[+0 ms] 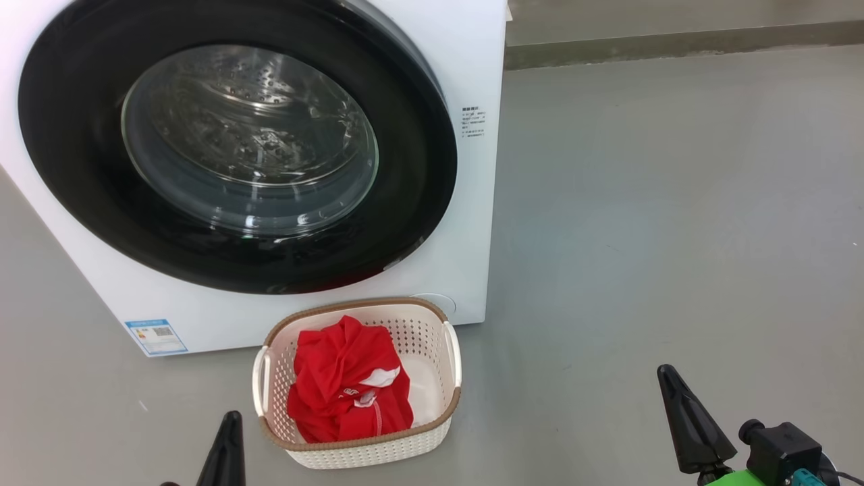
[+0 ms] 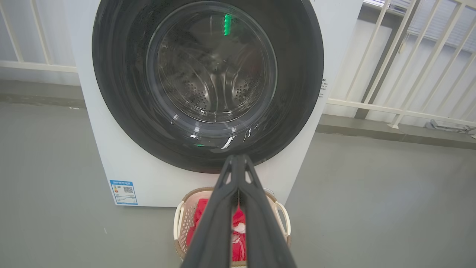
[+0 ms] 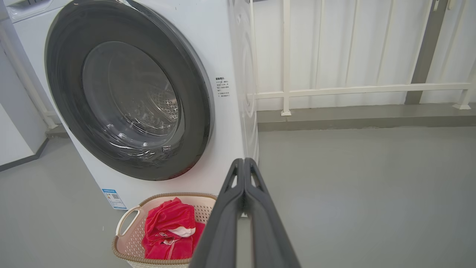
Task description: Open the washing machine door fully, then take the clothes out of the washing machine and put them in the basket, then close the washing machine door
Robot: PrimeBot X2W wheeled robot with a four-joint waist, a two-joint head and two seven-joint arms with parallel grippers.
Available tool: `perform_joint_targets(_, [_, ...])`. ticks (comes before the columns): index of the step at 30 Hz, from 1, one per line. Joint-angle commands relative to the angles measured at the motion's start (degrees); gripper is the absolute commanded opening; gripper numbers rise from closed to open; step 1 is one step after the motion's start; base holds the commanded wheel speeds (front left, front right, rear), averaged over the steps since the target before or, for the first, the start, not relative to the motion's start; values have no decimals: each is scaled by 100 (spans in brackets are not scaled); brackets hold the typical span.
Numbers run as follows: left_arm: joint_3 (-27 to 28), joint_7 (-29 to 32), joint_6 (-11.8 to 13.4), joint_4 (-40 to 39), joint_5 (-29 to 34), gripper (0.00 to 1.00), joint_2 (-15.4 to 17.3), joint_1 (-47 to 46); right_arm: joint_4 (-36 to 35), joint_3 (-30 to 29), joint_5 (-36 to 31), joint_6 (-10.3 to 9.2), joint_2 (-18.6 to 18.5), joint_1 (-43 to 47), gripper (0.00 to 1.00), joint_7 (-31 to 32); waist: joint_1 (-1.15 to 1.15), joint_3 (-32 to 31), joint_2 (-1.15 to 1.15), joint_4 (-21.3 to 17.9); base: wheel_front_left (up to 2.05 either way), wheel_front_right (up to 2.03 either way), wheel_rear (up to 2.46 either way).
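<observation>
The white washing machine (image 1: 466, 202) stands at the upper left, and its round black-rimmed door (image 1: 236, 148) lies flat against the front, shut. Through the glass I see the steel drum. The red clothes (image 1: 347, 388) lie bundled in the cream basket (image 1: 445, 405) on the floor right in front of the machine. My left gripper (image 1: 226, 445) is shut and holds nothing, low at the basket's left. My right gripper (image 1: 682, 412) is shut and holds nothing, well to the basket's right. The left wrist view has its fingers (image 2: 238, 163) pressed together before the door (image 2: 297, 74).
Grey floor (image 1: 675, 202) spreads wide to the right of the machine. A white railing (image 3: 353, 89) and a low kerb run along the wall behind. A blue sticker (image 1: 156, 336) sits on the machine's lower left front.
</observation>
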Motion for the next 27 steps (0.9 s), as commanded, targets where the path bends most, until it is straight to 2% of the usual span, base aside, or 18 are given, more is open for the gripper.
perform_joint_targets(1, [48,21,-21,-107,-155,0,22,-102,-135,-12,173,-1,-32,-125,0,35,3,3,0,6,0,0,0])
perform_joint_targets(4, [67,72,-39,-94,-343,0,24,-124,-124,-16,377,-1,-47,-149,0,75,13,-1,0,14,0,0,0])
perform_joint_targets(9, [94,152,-69,-60,-657,0,27,-168,-90,-21,716,-2,-69,-198,0,142,1,20,0,25,0,0,0])
perform_joint_targets(27, [211,468,-183,68,-1851,0,39,-347,21,-62,1983,-6,-134,-381,0,408,0,65,0,70,0,0,0])
